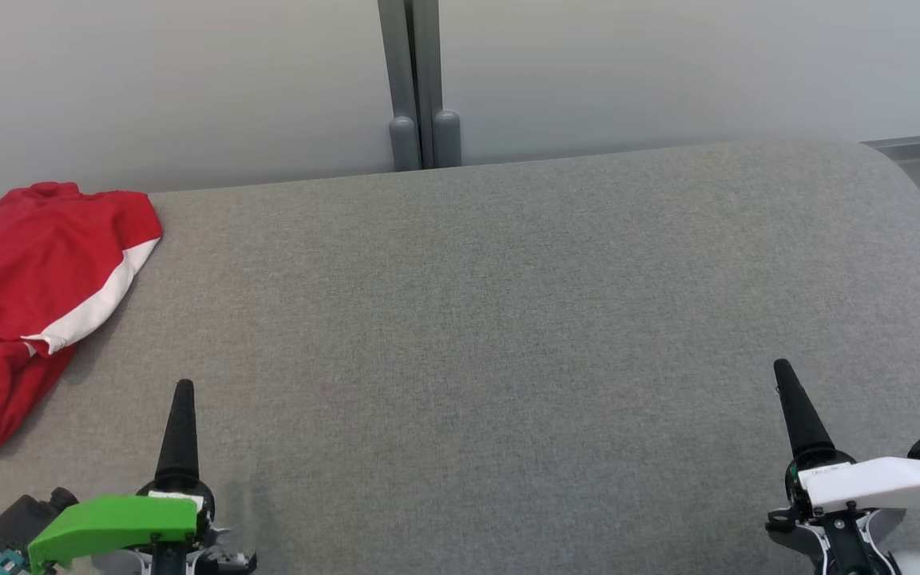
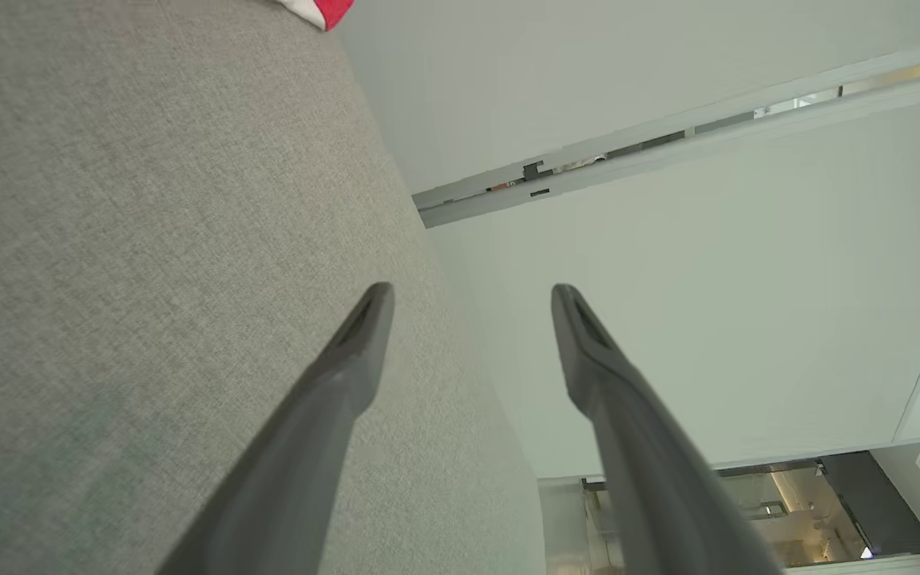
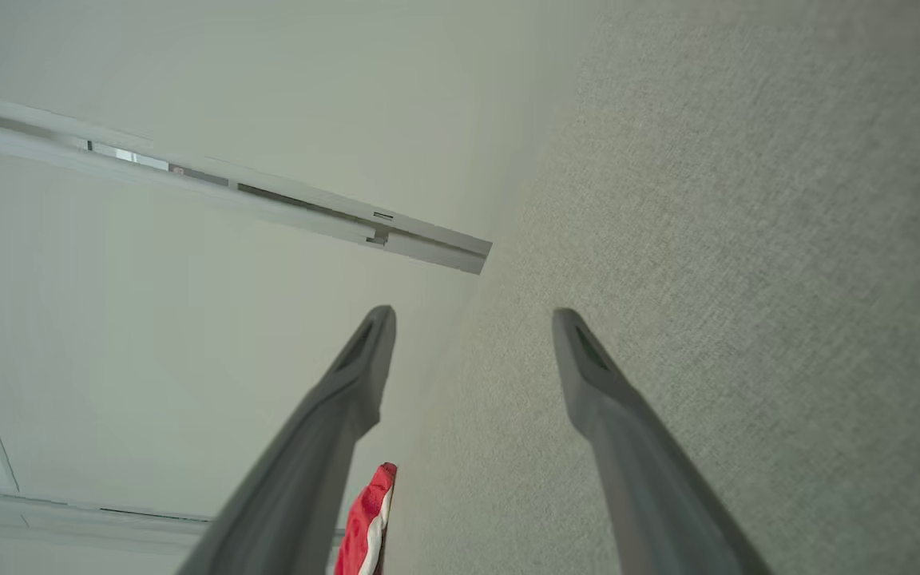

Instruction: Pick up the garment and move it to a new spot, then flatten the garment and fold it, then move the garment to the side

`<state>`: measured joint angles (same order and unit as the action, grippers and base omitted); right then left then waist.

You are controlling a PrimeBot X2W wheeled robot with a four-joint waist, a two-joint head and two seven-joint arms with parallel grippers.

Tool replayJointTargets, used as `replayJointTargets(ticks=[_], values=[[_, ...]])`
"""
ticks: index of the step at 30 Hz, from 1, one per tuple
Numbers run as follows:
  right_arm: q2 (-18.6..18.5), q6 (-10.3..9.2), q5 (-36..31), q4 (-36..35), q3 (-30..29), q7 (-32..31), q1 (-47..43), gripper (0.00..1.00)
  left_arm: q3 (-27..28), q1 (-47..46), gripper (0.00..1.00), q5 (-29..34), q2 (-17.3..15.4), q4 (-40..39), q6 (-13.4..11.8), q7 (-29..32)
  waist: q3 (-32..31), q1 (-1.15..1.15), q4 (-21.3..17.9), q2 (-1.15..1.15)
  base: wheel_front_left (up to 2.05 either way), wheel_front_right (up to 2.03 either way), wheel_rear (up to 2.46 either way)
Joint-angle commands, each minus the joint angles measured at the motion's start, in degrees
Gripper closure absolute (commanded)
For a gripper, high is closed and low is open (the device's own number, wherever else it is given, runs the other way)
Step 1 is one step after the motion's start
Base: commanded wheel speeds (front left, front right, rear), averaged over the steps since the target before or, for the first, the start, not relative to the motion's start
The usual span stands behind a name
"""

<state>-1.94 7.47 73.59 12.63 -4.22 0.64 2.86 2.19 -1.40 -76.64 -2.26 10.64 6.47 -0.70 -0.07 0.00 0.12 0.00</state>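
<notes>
Left pincer (image 2: 472, 297) and right pincer (image 3: 473, 318) hover wide and empty at the near edge of the grey fabric-covered table (image 1: 508, 319), its left edge bearing the crumpled red white-striped garment (image 1: 29, 295): pick-up appears pending, reach leftward.

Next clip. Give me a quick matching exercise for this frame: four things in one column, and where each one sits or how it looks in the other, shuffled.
Things
1. garment
2. left gripper
3. right gripper
4. grey post

Places and looks
A. lower right of the head view, white cover, fingers apart
B. red with a white stripe, lying at the far left of the grey surface
C. upright behind the surface, top middle of the head view
D. lower left of the head view, green cover, fingers apart

Pairs: 1-B, 2-D, 3-A, 4-C
</notes>
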Motion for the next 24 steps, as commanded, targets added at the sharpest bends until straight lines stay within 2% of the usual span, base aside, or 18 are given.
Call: replayJointTargets(ticks=[1, 13, 24], values=[[-0.5, 0.01, -3.6, -1.9, 0.3, 0.8, 0.2, 0.0, -0.4, -0.4, 0.0, 3.6, -0.3, -1.7, -0.6, -0.8, 0.0, 0.0, 0.0, 0.0, 0.0, 0.0, 0.0], [-0.6, 0.01, -19.6, -5.2, 2.2, 3.2, -0.1, 0.0, -3.1, 0.1, 0.0, 19.7, -0.4, -4.7, -3.5, -3.2, -0.1, 0.0, 0.0, 0.0, 0.0, 0.0, 0.0], [-0.7, 0.02, -29.5, -4.8, 2.8, 5.3, -0.6, 0.0, -4.3, 1.6, 0.0, 29.8, -0.5, -4.2, -4.0, -5.2, -0.3, 0.0, 0.1, 0.0, 0.0, 0.0, 0.0]])
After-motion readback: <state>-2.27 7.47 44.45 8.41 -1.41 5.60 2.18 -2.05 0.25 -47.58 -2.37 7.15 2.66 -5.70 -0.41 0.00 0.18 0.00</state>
